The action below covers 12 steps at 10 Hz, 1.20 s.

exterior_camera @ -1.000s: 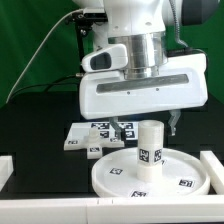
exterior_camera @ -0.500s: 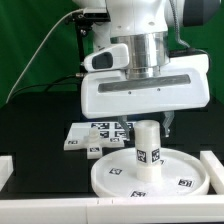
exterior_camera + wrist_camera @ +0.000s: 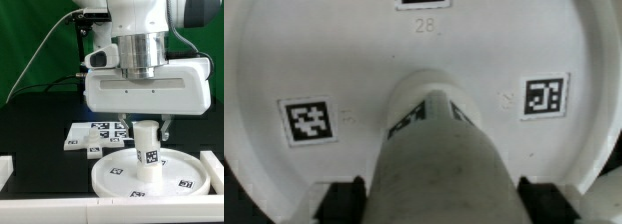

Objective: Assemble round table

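Observation:
The large round disc (image 3: 185, 172) lies flat on the black table near the front. The short cylindrical leg (image 3: 148, 150) stands upright at its centre. My gripper (image 3: 148, 127) hangs straight over the leg with its jaws down around the leg's top. In the wrist view the leg (image 3: 438, 140) fills the middle, and the dark fingers (image 3: 342, 197) press against both its sides over the disc (image 3: 331, 60). The cross-shaped base (image 3: 100, 133) lies behind the disc toward the exterior view's left, partly hidden by my hand.
White barriers border the table at the exterior view's left (image 3: 5, 165), right (image 3: 213, 165) and front (image 3: 60, 208). A black cable (image 3: 40, 60) hangs at the back left before a green backdrop.
My hand has turned a little about the leg's axis and now faces the camera more squarely. The leg's tag has shifted slightly to the left. The disc has stayed put.

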Available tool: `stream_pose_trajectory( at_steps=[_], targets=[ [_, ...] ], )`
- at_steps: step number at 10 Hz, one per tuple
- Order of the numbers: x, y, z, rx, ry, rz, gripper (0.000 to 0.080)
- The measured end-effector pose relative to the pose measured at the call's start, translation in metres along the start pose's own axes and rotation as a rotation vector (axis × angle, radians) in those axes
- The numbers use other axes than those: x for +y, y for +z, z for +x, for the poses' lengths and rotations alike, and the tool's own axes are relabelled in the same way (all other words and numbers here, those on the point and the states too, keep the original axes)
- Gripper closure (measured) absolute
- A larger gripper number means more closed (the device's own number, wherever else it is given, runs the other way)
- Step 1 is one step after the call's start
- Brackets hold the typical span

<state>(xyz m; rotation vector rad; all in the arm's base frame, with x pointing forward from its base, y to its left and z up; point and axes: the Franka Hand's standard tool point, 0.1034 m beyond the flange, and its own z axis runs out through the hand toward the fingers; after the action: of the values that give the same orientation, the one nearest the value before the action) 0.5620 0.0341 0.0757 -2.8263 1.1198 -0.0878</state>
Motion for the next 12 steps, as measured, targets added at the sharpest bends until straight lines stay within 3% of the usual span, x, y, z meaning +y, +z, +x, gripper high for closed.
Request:
stream_pose_trajectory(
  at_steps=[2, 3, 5, 7, 8, 9, 12],
  targets=[
    [-0.002, 0.001, -0.004, -0.025, 0.388, -0.003, 0.0396],
    [-0.004, 0.002, -0.006, -0.044, 0.606, 0.014, 0.0396],
    [-0.005, 0.002, -0.006, -0.054, 0.764, 0.02, 0.0396],
    [-0.005, 0.002, -0.007, -0.054, 0.737, 0.02, 0.0379],
    [-0.005, 0.002, -0.006, -0.049, 0.608, 0.02, 0.0237],
    [-0.005, 0.003, -0.007, -0.047, 0.446, 0.023, 0.0176],
    [-0.006, -0.001, -0.017, -0.021, 0.168, 0.04, 0.0151]
  ],
)
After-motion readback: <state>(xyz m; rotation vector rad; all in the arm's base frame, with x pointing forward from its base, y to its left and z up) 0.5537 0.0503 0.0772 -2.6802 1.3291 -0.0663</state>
